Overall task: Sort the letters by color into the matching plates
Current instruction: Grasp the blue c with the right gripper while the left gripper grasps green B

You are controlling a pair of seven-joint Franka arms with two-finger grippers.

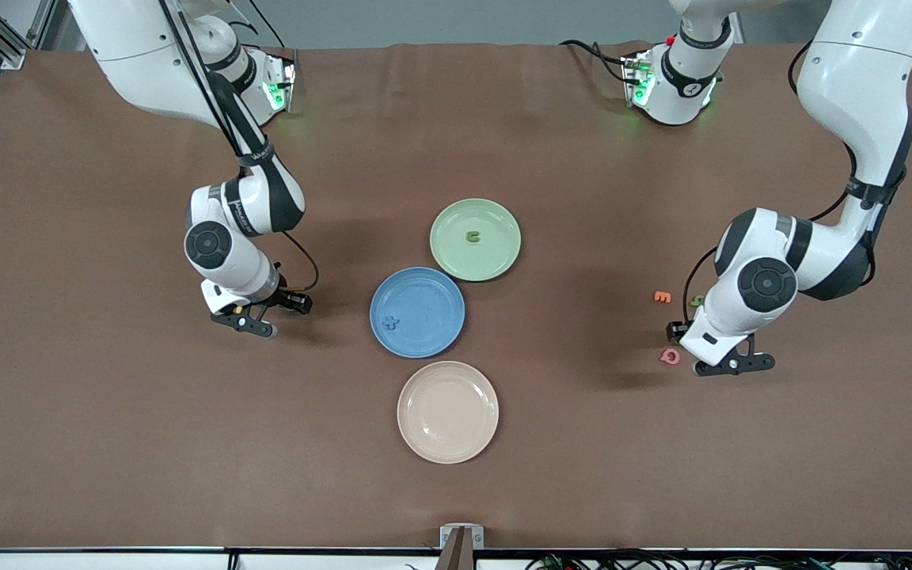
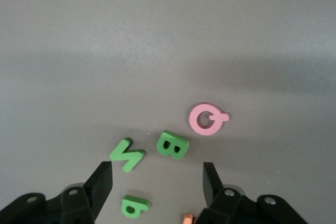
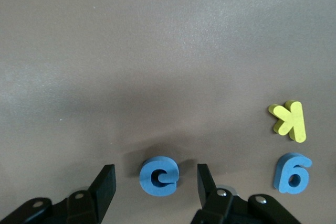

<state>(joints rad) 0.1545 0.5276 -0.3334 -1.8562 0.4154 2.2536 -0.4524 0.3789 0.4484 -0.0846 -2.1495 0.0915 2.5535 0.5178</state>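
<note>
Right gripper [image 1: 254, 317], low at the right arm's end of the table, stands open astride a blue letter [image 3: 159, 176], not gripping. Mid-table, blue plate [image 1: 434, 336] and green plate [image 1: 495, 257] each hold one matching letter. Left gripper [image 1: 729, 362] is open above green letters [image 2: 172, 144].

Blue letter C [image 3: 159, 176] between open jaws — blue 6 [image 3: 292, 173], yellow K [image 3: 289, 120] beside.

You see a matte brown table surface [image 1: 108, 412]. The three plates [image 1: 448, 412] look smooth and slightly glossy; the letters [image 2: 172, 145] appear foam-like with a dull finish.
</note>
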